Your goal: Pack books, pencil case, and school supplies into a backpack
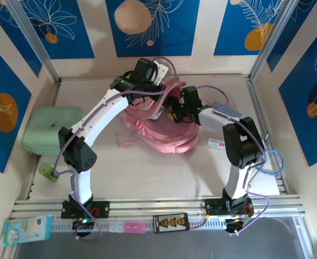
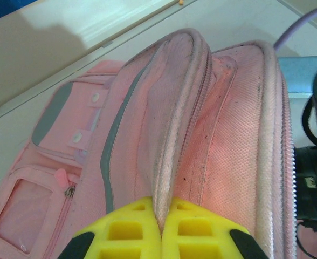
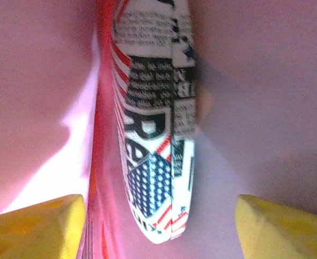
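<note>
Inside backpack [image 3: 29, 81] — flag-print pack [image 3: 153, 135], blurred

Coarse woven pink cloth backpack [image 2: 228, 135], smooth clear window patch [image 2: 21, 216], glossy flag-print pack [image 3: 153, 162], perhaps plastic film

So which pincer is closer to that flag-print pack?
Right. The right pincer sits open around the flag-print pack inside the backpack; the left pincer pinches the backpack's rim.

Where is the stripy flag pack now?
In the right wrist view, the flag-print pack stands on edge inside the pink backpack, between the open fingers of the right pincer, touching neither.
</note>
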Tool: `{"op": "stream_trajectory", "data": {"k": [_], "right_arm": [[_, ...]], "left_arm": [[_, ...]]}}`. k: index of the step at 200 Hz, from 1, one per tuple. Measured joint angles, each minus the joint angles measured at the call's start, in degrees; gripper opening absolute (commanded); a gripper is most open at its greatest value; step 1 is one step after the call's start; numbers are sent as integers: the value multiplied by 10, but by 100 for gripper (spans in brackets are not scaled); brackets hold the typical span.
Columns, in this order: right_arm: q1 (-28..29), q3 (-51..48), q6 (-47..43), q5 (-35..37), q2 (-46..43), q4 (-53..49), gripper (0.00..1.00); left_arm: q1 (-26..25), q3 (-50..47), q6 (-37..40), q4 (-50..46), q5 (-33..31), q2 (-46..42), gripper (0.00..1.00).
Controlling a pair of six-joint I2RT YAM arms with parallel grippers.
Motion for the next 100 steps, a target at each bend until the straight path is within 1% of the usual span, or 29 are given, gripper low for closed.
{"op": "stream_trajectory", "data": {"k": [28,56,76,89,100], "right_arm": [[2,-16,-1,2,-16,-6,52],[14,-13,4,1,-11,-8,46],[25,4,15,-4,14,1,38],[30,14,25,-5,37,15,30],[33,27,38,-12,59,30,26]], "left_arm": [[0,0,0,0,5,0,0],[0,0,0,0,8,0,0],[0,0,-4,0,9,0,0],[0,0,-8,0,14,0,0],[0,0,-14,0,21,0,0]]}}
